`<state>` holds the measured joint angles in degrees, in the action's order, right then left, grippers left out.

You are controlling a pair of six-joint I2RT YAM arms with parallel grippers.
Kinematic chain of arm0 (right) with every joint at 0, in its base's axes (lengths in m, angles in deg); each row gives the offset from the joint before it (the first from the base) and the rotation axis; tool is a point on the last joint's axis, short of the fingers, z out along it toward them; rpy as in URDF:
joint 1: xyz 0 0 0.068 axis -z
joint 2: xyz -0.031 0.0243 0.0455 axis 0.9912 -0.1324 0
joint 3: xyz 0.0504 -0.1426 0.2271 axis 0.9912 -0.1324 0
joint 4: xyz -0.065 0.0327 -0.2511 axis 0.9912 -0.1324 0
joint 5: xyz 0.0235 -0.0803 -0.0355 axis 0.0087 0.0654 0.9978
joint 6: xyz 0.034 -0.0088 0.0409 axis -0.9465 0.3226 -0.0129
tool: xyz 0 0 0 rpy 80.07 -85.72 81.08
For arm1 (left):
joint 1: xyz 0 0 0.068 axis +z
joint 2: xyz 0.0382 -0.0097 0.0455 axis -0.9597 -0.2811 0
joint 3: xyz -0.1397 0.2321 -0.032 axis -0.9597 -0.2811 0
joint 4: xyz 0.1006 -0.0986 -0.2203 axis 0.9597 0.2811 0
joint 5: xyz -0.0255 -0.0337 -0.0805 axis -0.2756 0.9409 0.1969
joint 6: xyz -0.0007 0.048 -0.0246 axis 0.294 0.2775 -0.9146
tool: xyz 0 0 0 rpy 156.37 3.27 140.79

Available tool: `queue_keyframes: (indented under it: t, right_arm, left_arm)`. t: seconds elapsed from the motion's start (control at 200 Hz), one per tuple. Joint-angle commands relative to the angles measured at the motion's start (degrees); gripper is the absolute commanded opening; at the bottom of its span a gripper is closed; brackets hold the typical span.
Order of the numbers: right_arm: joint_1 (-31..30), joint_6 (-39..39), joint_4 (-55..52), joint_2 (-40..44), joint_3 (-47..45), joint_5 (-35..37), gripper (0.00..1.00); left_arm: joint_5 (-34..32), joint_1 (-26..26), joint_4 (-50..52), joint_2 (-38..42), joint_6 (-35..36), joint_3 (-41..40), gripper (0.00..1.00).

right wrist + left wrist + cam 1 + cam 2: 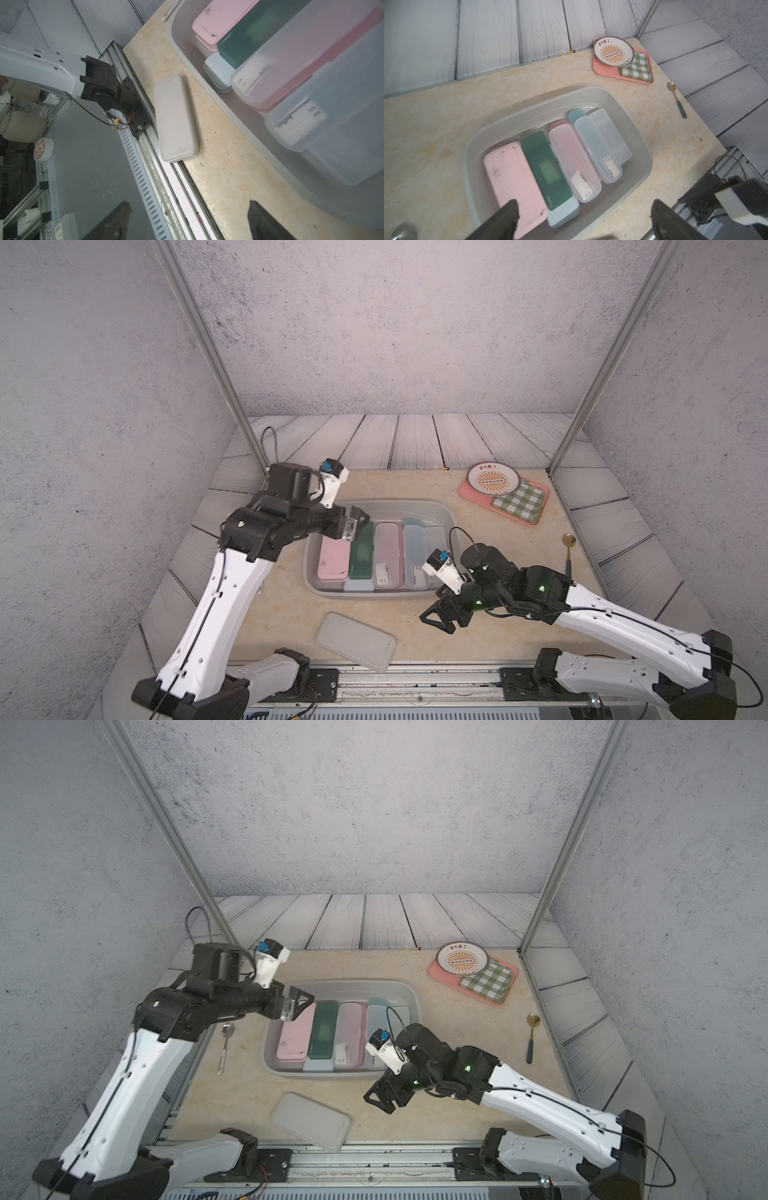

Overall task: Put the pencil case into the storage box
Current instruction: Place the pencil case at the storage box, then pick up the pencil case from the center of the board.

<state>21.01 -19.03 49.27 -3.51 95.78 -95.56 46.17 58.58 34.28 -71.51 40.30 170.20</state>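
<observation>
I find the pencil case (pixel 355 641) lying flat on the table (pixel 291 614) at the lower centre of both top views. It is outside the box (pixel 415 503), between the box's near rim and the rail (pixel 415 682) along the bottom edge. It lies slantwise, and its lower right corner seems to reach over the rail, though I can't be sure from this height.

My right gripper (pixel 438 622) hangs well above the table, a little right of centre, just past the box's near right corner. Its jaws are spread with nothing between them. The pencil case sits to its lower left, near but clear of the fingertips. In the right wrist view the pencil case (pixel 176 118) lies mid-frame, above the gap between the two dark fingers (pixel 122 209) at the bottom edge, touching neither.

My left gripper (pixel 355 526) is higher in the frame, left of centre, over the box's far left corner and above the pink case (pixel 332 562). Its jaws also stand wide apart and empty. In the left wrist view its fingers (pixel 508 216) rise from the bottom edge, either side of the box's near end. The pencil case is well apart from this gripper, far down the frame beyond the box.

Inside the box the pink case, a green case (pixel 361 551) and clear cases (pixel 388 556) lie side by side
</observation>
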Motion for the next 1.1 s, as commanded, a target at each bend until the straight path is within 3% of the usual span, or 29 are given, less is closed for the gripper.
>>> queue_keyframes:
  t: [0.0, 0.125, 0.33, 0.475, 0.731, 1.096]
  right_arm:
    - [-4.95, 0.05, 6.38, -4.46, 0.85, 7.16, 0.89]
    - [-10.54, 0.8, 7.66, -11.94, 3.19, 12.79, 0.89]
    - [-15.89, 4.32, 7.53, -23.22, 8.75, 18.13, 0.89]
    - [-17.23, 5.47, 7.86, -29.3, 11.98, 19.51, 0.89]
    - [-18.23, 7.83, 7.28, -39.84, 19.1, 19.97, 0.89]
    - [-19.67, 10.85, 5.94, -51.59, 27.74, 21.6, 0.91]
  left_arm:
    - [20.52, 7.52, 16.53, 5.38, 23.88, -2.4, 1.0]
    - [24.16, 10.67, 32.19, 11.12, 41.49, -0.99, 1.0]
    - [27.82, 10.69, 38.37, 17.97, 48.54, -1.29, 1.0]
    - [26.39, 10.86, 39.03, 20.49, 46.46, -1.02, 1.0]
    - [23.13, 16.61, 41.27, 20.98, 44.49, 4.96, 1.0]
    - [19.31, 16.61, 41.36, 22.37, 43.03, 4.48, 1.0]
